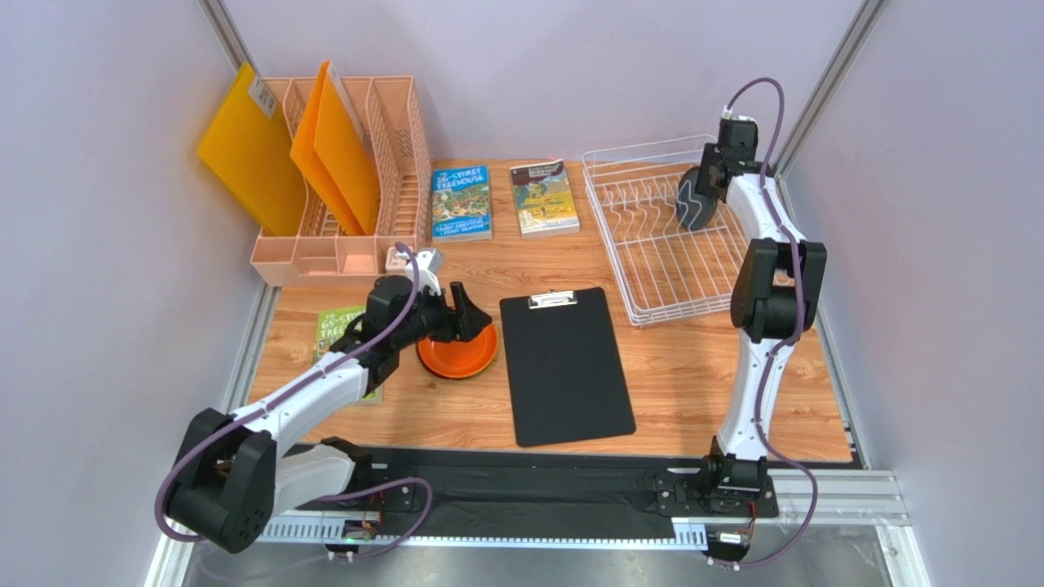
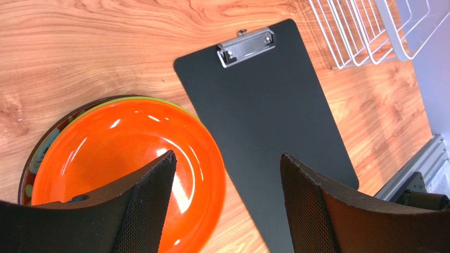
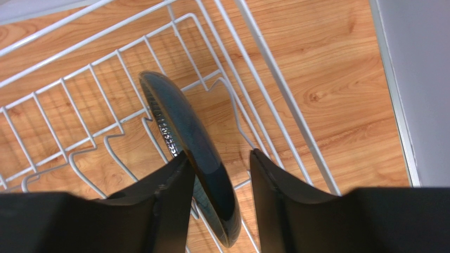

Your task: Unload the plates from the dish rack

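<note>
So the wooden table (image 1: 686, 367) is boxed in by grey walls on the left, back and right. The only real bare stretch is right of the black clipboard (image 1: 566, 367), in front of the dish rack (image 1: 650, 245). The rack sits in the back right corner, its right side close to the wall. The peach file organiser (image 1: 404, 159) fills the back left.

The two books (image 1: 461, 202) between them have titles too small to read.

Three plates are stacked just left of the clipboard: orange plate (image 2: 116, 153) on top, lime green rim (image 2: 158, 101) under it, dark patterned one (image 2: 39, 153) at the bottom. The left gripper (image 2: 227, 155) hovers over them, spread wide with nothing in it.

The dark teal plate (image 3: 195, 137) stands on edge in the rack. The right gripper (image 3: 221, 155) straddles it, one finger against it, a gap on the other side, so not clamped.
</note>
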Controlling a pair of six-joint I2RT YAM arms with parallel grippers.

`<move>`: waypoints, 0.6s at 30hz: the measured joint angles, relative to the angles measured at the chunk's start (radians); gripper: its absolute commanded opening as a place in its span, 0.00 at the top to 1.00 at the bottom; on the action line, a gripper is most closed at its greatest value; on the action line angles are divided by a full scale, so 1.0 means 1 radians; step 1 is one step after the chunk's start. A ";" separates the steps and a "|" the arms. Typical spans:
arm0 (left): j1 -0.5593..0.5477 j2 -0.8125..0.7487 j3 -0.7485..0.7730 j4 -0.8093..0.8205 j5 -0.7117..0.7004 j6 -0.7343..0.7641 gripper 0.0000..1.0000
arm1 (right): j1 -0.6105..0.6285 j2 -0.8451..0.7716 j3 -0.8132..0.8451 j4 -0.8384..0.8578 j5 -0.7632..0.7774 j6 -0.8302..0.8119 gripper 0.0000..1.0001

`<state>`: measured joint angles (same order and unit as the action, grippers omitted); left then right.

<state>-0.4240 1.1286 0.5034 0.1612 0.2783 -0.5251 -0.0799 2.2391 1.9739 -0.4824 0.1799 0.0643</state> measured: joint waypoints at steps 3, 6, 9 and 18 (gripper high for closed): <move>0.000 0.006 0.000 0.001 0.000 0.000 0.22 | 0.000 0.004 0.000 -0.002 -0.039 -0.018 0.86; 0.000 0.007 0.000 0.010 -0.003 -0.001 0.22 | -0.004 0.004 0.004 -0.010 -0.071 -0.082 1.00; 0.000 0.008 0.000 0.018 -0.004 -0.001 0.23 | -0.004 0.005 0.004 -0.008 -0.100 -0.087 1.00; 0.000 0.031 0.000 0.024 -0.010 -0.003 0.23 | 0.002 -0.014 -0.034 0.029 -0.086 -0.060 1.00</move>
<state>-0.4240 1.1599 0.5030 0.1856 0.2687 -0.5282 -0.0776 2.2253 1.9396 -0.4538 0.0937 0.0044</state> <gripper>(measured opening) 0.774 0.124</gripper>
